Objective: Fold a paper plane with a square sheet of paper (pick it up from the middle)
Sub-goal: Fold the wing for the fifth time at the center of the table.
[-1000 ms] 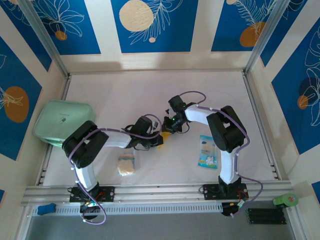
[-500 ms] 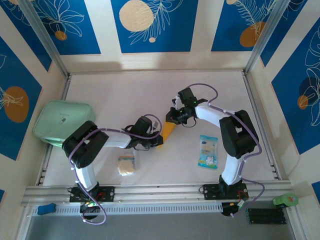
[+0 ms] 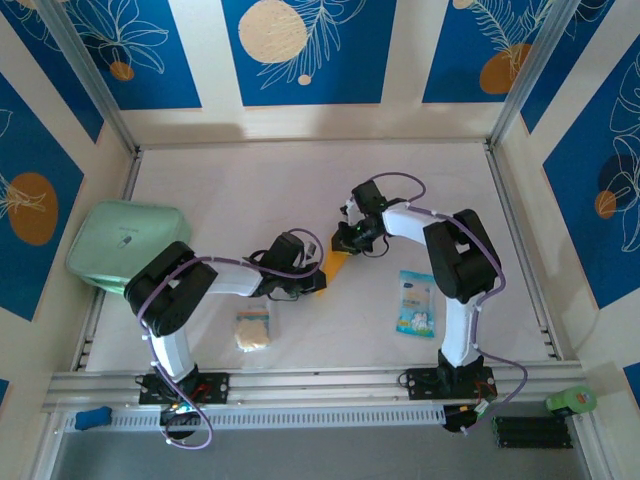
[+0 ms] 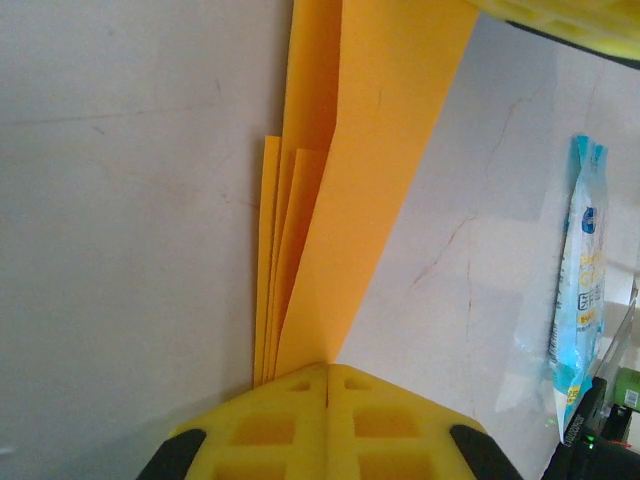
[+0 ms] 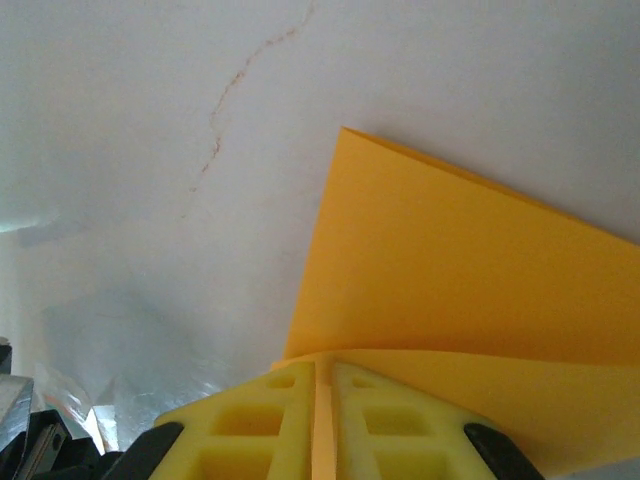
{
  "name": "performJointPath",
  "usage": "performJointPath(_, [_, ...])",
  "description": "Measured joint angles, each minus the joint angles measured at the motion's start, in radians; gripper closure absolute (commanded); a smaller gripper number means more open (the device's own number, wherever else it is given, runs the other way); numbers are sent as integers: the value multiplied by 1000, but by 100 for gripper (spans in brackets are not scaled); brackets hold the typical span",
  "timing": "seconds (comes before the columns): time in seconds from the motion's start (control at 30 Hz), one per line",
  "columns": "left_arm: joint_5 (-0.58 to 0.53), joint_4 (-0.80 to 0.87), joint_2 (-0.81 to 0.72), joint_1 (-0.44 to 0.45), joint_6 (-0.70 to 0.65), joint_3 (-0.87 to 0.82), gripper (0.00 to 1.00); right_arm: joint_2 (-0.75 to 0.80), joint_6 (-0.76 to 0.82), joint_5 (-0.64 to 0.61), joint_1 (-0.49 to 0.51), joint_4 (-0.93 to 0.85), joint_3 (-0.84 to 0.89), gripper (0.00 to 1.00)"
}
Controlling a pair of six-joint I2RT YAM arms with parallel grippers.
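- Seen from above, the orange-yellow paper [image 3: 337,262], folded into a slim strip, is near the middle of the pale worktop [image 3: 230,190] and spans the gap between the two arms. It is unclear whether it touches the surface.
- The left end effector [image 3: 318,281] has its yellow fingers pressed together on the strip's near-left end. In the left wrist view, several folded layers fan out from the closed tips and run away from the camera.
- The right end effector [image 3: 346,243] is at the strip's far-right end, with its jaws slightly open around the paper. The right wrist view shows a pointed corner of the paper jutting out over the worktop.
- A light-blue and white packet [image 3: 415,303] lies flat to the right of the paper, apart from it and beside the right arm.
- A small beige spongy square [image 3: 253,328] sits near the left arm, closer to the front edge.
- A pale green rounded object [image 3: 125,245] rests at the worktop's left edge.
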State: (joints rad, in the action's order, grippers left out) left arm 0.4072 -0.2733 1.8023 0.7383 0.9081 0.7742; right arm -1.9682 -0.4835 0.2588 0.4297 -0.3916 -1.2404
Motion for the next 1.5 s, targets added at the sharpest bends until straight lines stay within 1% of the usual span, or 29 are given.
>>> performJointPath(0.27, [1,0,0,0,0,0,100,-47,13,-16,2,-27,-35,88])
performJointPath(0.47, [2,18,-9,0,-7,3,92,-60,14,-28,12,-54,-58,88])
performJointPath(0.6, [3,56,-17,0,-27,33,90,-65,14,-43,18,-69,-70,88])
performJointPath(0.8, [-6,62,-12,-8,-28,107,91,-65,13,-51,18,-74,-74,89])
performJointPath(1.0, [-39,71,56,-14,-28,173,96,-65,13,-51,18,-74,-74,89])
performJointPath(1.13, [-77,104,85,-14,-28,179,100,-65,12,-47,18,-74,-74,89])
performJointPath(1.33, [-102,114,87,-14,-27,177,100,-60,1,-17,7,-72,-73,88])
performJointPath(1.4, [-102,110,87,-14,-27,174,100,-41,-5,-8,2,-71,-70,88])
performJointPath(1.5, [-101,102,87,-14,-26,170,100,27,-14,-5,-9,-64,-51,88])
